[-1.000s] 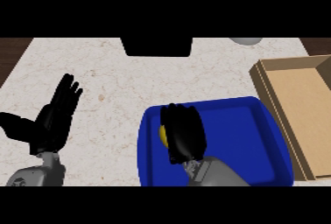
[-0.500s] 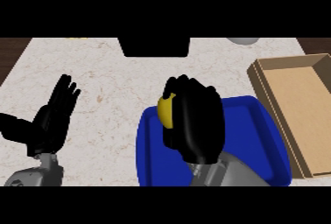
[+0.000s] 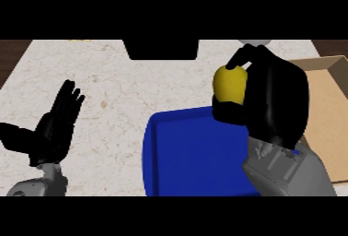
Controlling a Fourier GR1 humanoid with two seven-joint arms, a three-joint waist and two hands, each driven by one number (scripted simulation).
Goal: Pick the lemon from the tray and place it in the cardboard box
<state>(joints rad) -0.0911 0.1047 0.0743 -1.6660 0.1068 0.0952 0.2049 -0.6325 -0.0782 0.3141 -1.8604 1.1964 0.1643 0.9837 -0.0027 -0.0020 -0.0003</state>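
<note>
My right hand (image 3: pixel 275 99) is curled round the yellow lemon (image 3: pixel 229 84) and holds it raised above the far right part of the blue tray (image 3: pixel 183 152). The lemon's left side shows; the fingers and thumb cover the rest. The cardboard box (image 3: pixel 327 110) lies just to the right, largely hidden behind the hand and forearm. My left hand (image 3: pixel 51 129) rests open at the left, fingers up, well away from the tray.
A black object (image 3: pixel 162 49) sits at the counter's far edge, centre. A grey round thing (image 3: pixel 253 42) peeks out at the far edge behind my right hand. Bare marble counter (image 3: pixel 129 87) spreads between the left hand and the tray.
My right hand has lifted the lemon off the tray and carried it up and to the right, toward the box. The left hand has stayed put.
</note>
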